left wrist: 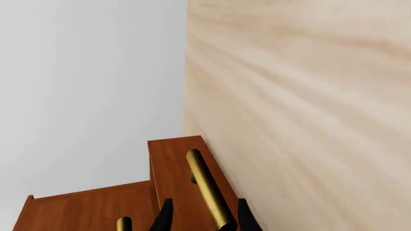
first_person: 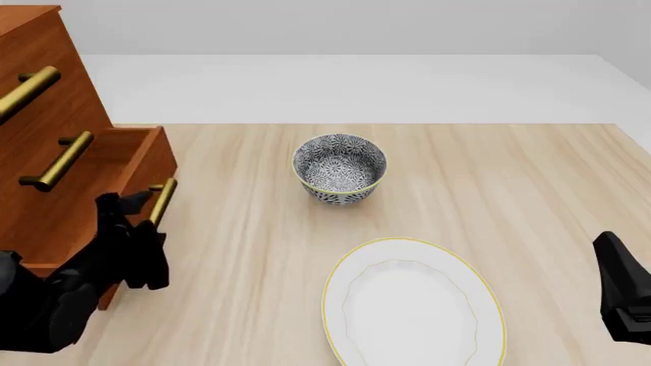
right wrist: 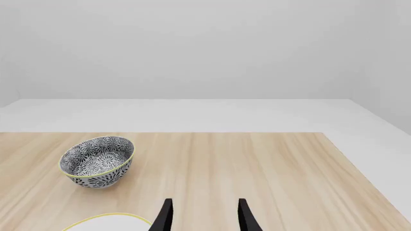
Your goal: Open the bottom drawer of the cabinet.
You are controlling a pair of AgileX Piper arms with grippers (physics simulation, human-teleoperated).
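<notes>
Cabinet: the tall reddish-brown wooden cabinet stands at the far left of the pale wooden desk, its three stacked drawer fronts turned toward the middle of the desk.

Bottom drawer: the lowest reddish-brown wooden drawer already juts out past the two fronts above it, so judge it partly open, with travel left.

Handle: the brass bar handle on that drawer front runs straight between your left fingertips in the left wrist view; its long axis lies level along the drawer front.

Left pincer: your black left pincer sits right at the handle. The jaws stand on either side of the bar with a sliver of gap showing on each side. Whether they truly pinch it you cannot tell from these views.

Key relation: the drawer lies directly ahead of the left pincer, and it slides out toward the centre of the desk. Pull squarely across the bar's length, not along it, or the bar may slip through.

Nearer arm: the left, by far.

Right pincer: your black right pincer hangs parted and empty over the right of the desk, well apart from the cabinet.

Bystanders: a blue-and-white patterned bowl and a white, gold-rimmed plate lie in the middle.

Writing: none legible anywhere.
</notes>
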